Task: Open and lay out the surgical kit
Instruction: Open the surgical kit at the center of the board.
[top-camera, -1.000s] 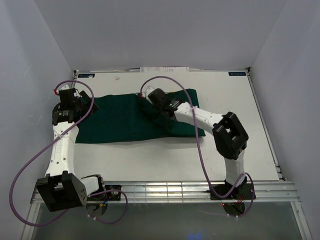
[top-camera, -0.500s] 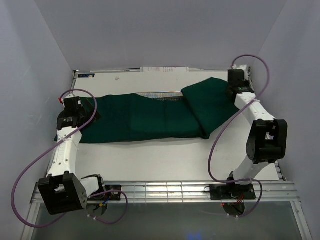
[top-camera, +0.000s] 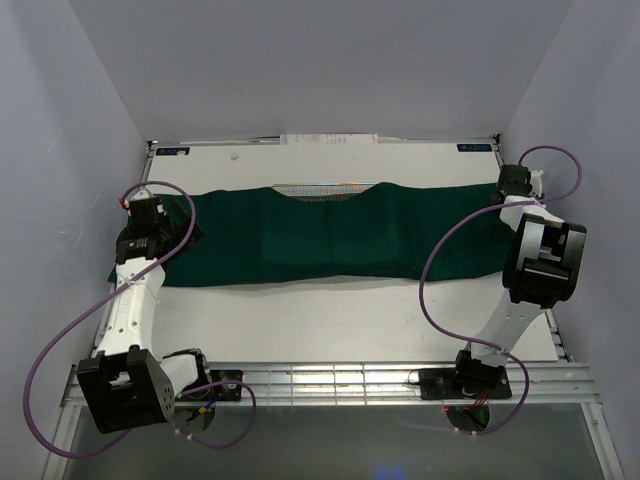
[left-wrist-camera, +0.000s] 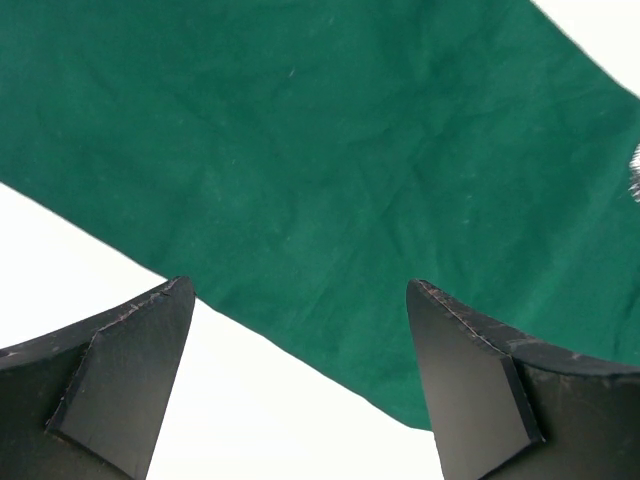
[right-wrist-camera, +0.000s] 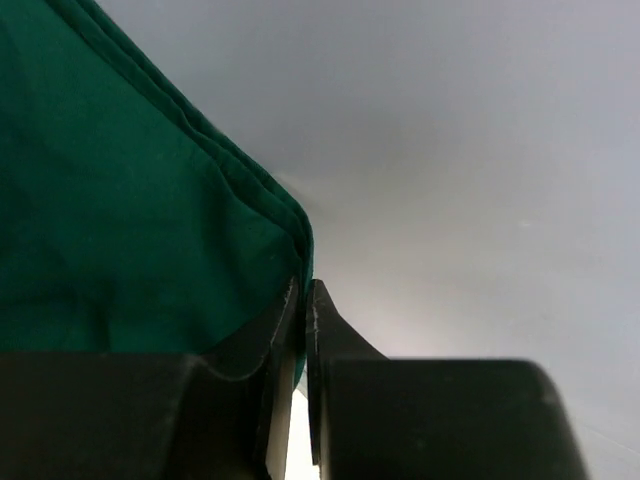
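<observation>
At the 3 o'clock edge of the table (top-camera: 330, 320), the right gripper (right-wrist-camera: 303, 290) is clamped onto a corner of the cloth wrap (top-camera: 330, 235). The wrap's long axis runs 9 to 3 o'clock. The left gripper (left-wrist-camera: 298, 292), jaws spread wide and empty, hovers over the 9 o'clock end.

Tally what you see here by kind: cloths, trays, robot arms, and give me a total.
green cloth: 1
wire-mesh tray, only its far edge showing: 1
robot arms: 2
Total: 4

White table (top-camera: 330, 320), pale grey walls (top-camera: 330, 60)
</observation>
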